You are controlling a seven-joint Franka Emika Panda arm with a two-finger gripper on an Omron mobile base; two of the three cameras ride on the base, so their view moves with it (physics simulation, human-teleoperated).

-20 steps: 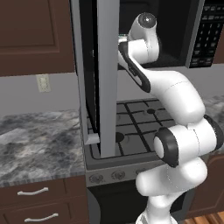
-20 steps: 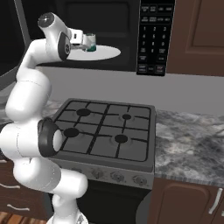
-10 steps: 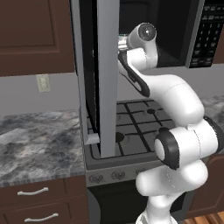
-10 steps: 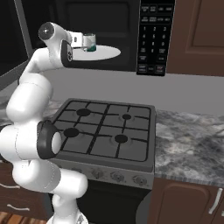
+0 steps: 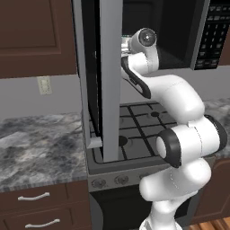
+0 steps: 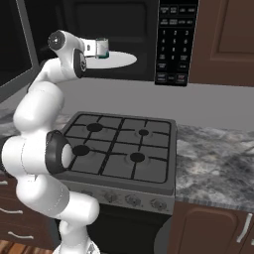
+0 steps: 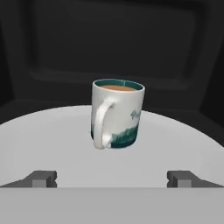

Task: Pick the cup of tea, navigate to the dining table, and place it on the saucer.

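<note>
- We see the cup of tea (image 7: 117,113) standing upright on the white round microwave turntable (image 7: 52,144), inside the dark microwave cavity (image 7: 109,48); handle faces the hand cam, a bit to the left in that view.
- Cup is white w/ a dark green band low on its wall; light brown liquid shows near the rim.
- In the right base view the same cup (image 6: 101,48) sits toward the left part of the turntable (image 6: 121,59), just ahead of the arm's hand.
- Our gripper (image 7: 113,178) is wide apart: the two dark finger tips (image 7: 41,178) sit at lower left and lower right of the hand view, w/ the cup centred between and beyond them. Nothing clamped; tips are short of the cup, not touching it.
- From the left base view the white arm (image 5: 179,108) reaches up and into the open microwave; the grey microwave door (image 5: 105,81) hangs swung open, edge-on to that cam, and hides the cup.
- Keypad panel (image 6: 173,42) is on the microwave's right side.
- Below it: black gas stove (image 6: 121,149) w/ four burners, knobs along its front.
- Grey marbled countertop (image 6: 218,161) on both sides of the stove; dark brown cabinets (image 5: 31,36) above, drawers (image 5: 36,209) w/ pale handles below.
</note>
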